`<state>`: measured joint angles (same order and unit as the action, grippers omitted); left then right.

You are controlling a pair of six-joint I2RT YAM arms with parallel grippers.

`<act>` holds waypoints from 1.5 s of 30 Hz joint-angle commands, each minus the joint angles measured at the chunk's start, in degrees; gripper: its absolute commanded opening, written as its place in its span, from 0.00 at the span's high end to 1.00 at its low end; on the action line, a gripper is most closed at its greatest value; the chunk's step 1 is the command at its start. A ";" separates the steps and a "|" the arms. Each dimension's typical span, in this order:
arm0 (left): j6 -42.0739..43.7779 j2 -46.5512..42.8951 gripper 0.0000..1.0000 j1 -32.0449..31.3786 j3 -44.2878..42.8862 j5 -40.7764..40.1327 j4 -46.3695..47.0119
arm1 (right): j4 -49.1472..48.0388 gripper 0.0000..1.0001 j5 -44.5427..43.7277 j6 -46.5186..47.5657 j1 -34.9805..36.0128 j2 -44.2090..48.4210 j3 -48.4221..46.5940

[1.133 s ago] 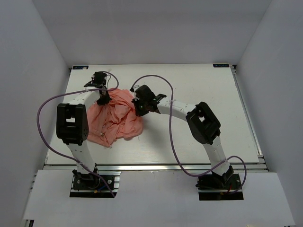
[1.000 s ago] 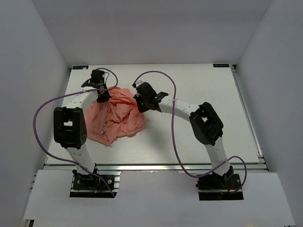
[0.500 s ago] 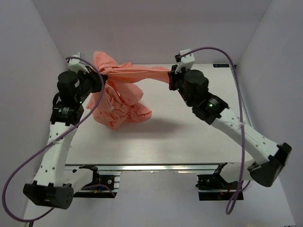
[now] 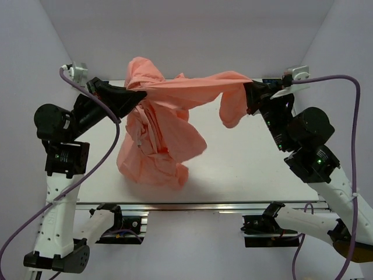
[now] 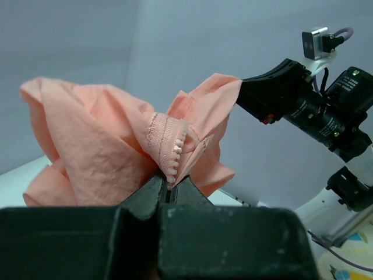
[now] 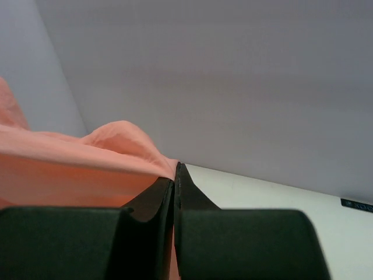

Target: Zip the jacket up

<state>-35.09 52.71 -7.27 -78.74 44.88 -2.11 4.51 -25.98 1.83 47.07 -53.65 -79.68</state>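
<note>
The salmon-pink jacket [image 4: 169,122] hangs in the air, stretched between both grippers, its bulk drooping over the table at the left. My left gripper [image 4: 135,93] is shut on a fold with pink zipper teeth [image 5: 172,150], seen close in the left wrist view [image 5: 167,182]. My right gripper [image 4: 252,96] is shut on the jacket's other edge [image 6: 87,169], cloth pinched between its fingertips in the right wrist view [image 6: 175,169]. A loose flap hangs down just left of the right gripper.
The white table [image 4: 245,169] lies below, its metal front rail at the near edge. Grey walls enclose the cell on three sides. Purple cables [image 4: 111,140] loop beside both arms. The right arm [image 5: 309,105] shows in the left wrist view.
Both grippers took hold of the jacket on the table, raised it and moved apart, so the cloth is now stretched wider and higher than half a second ago.
</note>
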 commanded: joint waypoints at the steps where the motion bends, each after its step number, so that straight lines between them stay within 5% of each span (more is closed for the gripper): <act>1: -2.71 3.09 0.97 2.26 1.30 -2.60 3.97 | 1.63 1.00 -21.11 0.55 -2.33 0.22 2.24; 6: 0.63 12.84 0.79 2.26 4.56 -5.33 -1.84 | 10.06 1.00 -22.12 -6.12 -5.92 -5.40 3.83; 9: 5.97 22.76 0.49 2.26 3.08 -11.20 -9.90 | 15.08 1.00 -8.82 -12.80 -19.15 -12.68 4.44; 10: 7.13 27.84 0.25 2.26 0.63 -15.31 -15.67 | 16.04 1.00 -3.61 -14.64 -21.64 -14.28 4.79; 14: 9.95 35.52 0.04 2.35 -3.96 -21.76 -25.66 | 18.33 0.97 -1.36 -13.43 -25.18 -21.84 5.06; 16: 10.83 35.80 0.02 2.26 -3.79 -21.86 -25.58 | 18.43 0.85 0.48 -12.03 -25.27 -24.22 5.06; 17: 11.01 35.10 0.02 2.34 -2.57 -21.59 -25.14 | 18.25 0.60 2.40 -11.76 -25.27 -24.75 5.15; 19: 11.71 33.70 0.02 2.26 -0.55 -21.16 -23.56 | 18.34 0.41 4.87 -11.06 -25.27 -25.37 5.67; 20: 11.80 32.91 0.02 2.26 2.25 -20.89 -22.68 | 18.43 0.16 6.36 -11.14 -25.27 -25.37 6.11; 21: 12.24 31.42 0.02 2.17 3.75 -20.19 -20.41 | 18.77 0.11 6.99 -11.05 -25.27 -24.93 6.72; 26: 13.91 31.92 0.02 -0.02 7.29 -19.12 -18.28 | 23.77 0.11 4.99 -18.24 -25.27 -21.94 12.51; 34: 22.43 47.29 0.02 -16.26 -9.02 -31.25 -26.19 | 38.63 0.11 3.48 -32.65 -25.27 -13.07 27.28; 41: 27.09 64.08 0.02 -22.78 -25.39 -26.08 -30.14 | 43.74 0.11 6.54 -39.97 -25.36 -3.66 38.71; 45: 30.25 66.47 0.02 -26.65 -25.50 -20.46 -28.93 | 40.76 0.11 10.50 -40.41 -25.45 -2.60 42.41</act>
<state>-8.78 120.42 -31.42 -102.80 19.33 -30.09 46.57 -18.57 -35.62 21.80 -56.60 -38.81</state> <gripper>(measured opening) 0.980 0.894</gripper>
